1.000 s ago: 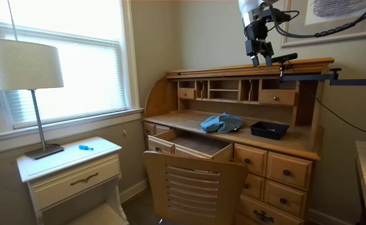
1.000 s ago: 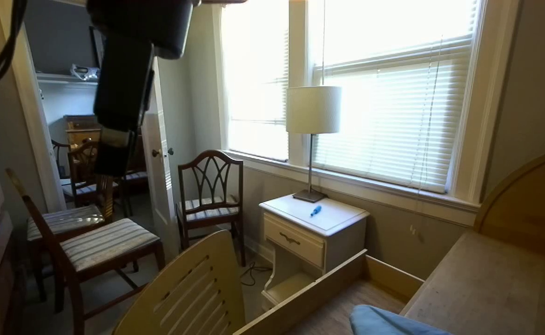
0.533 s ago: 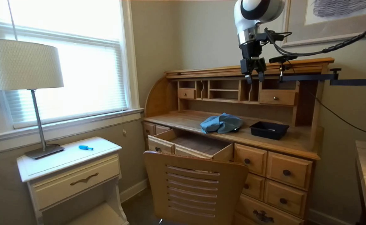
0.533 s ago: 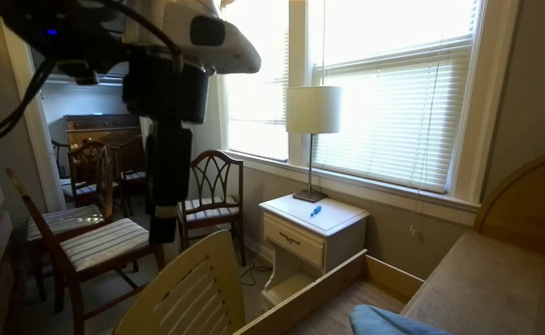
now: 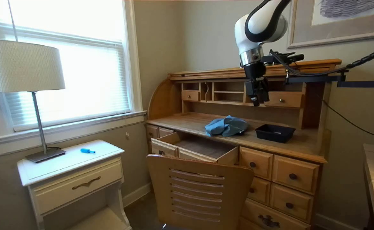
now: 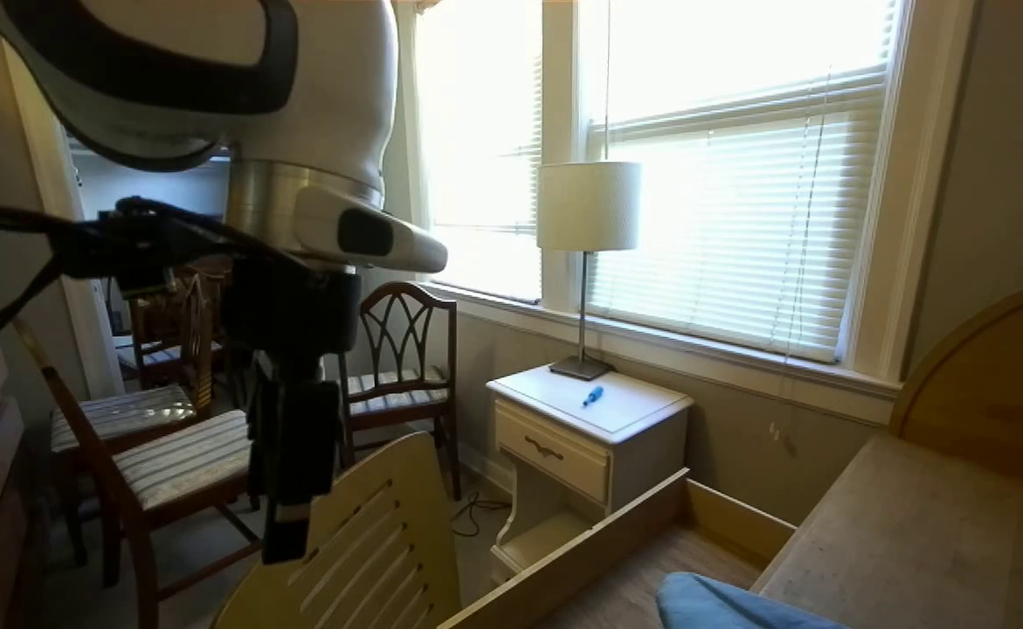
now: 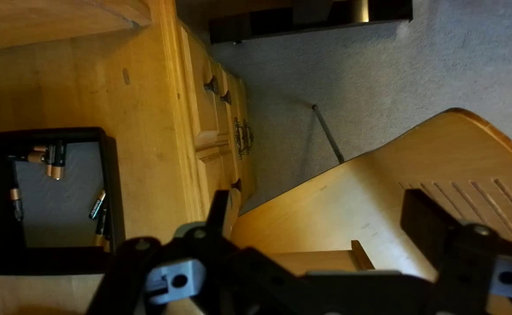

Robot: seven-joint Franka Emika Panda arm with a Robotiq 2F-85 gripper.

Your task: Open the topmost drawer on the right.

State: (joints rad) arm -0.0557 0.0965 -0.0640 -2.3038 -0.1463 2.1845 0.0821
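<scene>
below the gripper (image 7: 319,214), its jaws standing wide apart, the topmost drawer (image 5: 298,169) is sitting closed under the desk edge (image 7: 180,109); open carpet (image 7: 360,83) is showing between that edge and the chair (image 7: 352,197).

- In poured daylight through the window (image 5: 75,76), bleaching it white in both exterior views!
- And the gripper (image 6: 286,524) stood almost black in an exterior view, its detail sunk in shade.
- Dimmer, yellower light in the wrist view: pale glare on the chair (image 7: 374,192), shadow darkening the carpet (image 7: 369,83) beside the desk (image 7: 151,175).
- And there, up close, the fingers (image 7: 428,225) were soft, out of focus!
</scene>
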